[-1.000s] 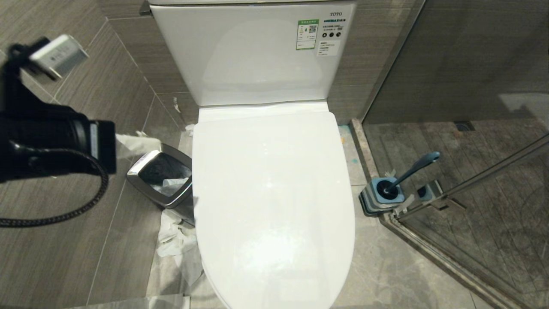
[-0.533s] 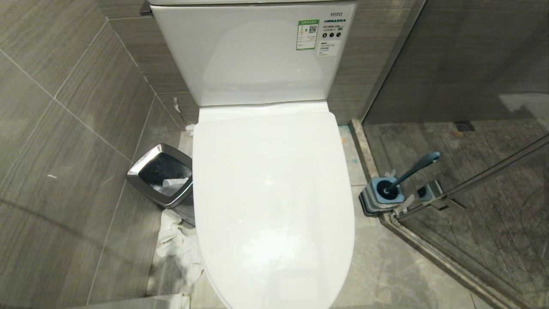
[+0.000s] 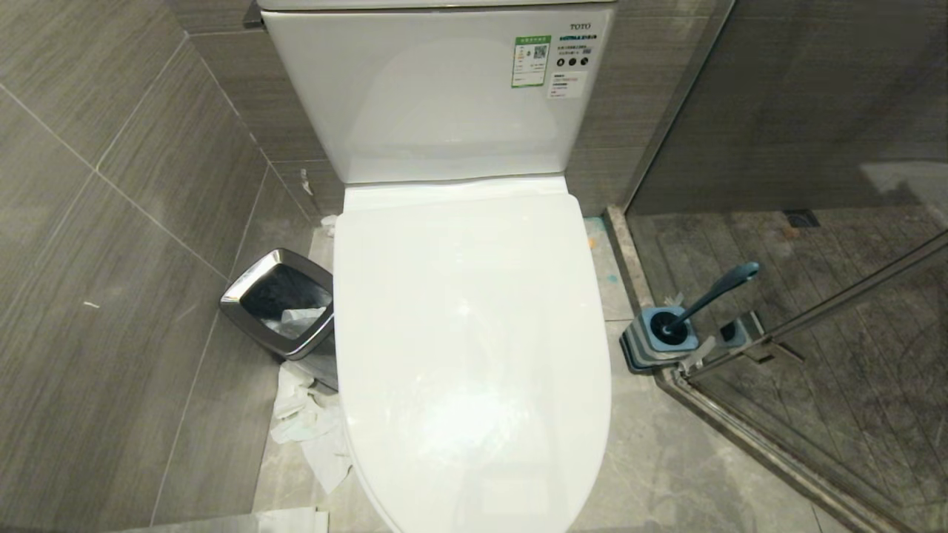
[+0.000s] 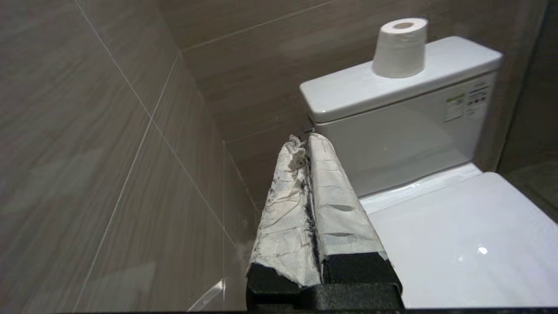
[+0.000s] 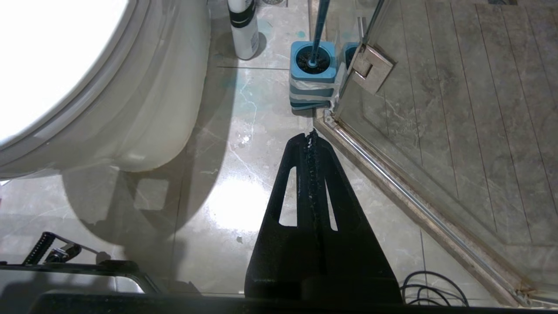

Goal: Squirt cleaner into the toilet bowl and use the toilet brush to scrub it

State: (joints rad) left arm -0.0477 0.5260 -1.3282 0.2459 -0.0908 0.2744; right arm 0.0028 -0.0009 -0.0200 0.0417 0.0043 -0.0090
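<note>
The white toilet has its lid down, so the bowl is hidden. The toilet brush, with a dark blue handle, stands in its blue holder on the floor to the toilet's right, against the shower door frame. The cleaner, a white bottle with a black band, stands on the floor beside the toilet base. My left gripper, its fingers wrapped in white paper, is shut and empty, held left of the toilet and pointing at the tank. My right gripper hangs shut and empty over the floor, short of the brush holder.
A steel bin stands left of the toilet with crumpled tissue on the floor beside it. A paper roll sits on the tank. The glass shower door and its frame close off the right. Cables lie on the floor.
The left arm filled the left side of the head view a second ago and has since left that view. The toilet, brush and bin have not moved.
</note>
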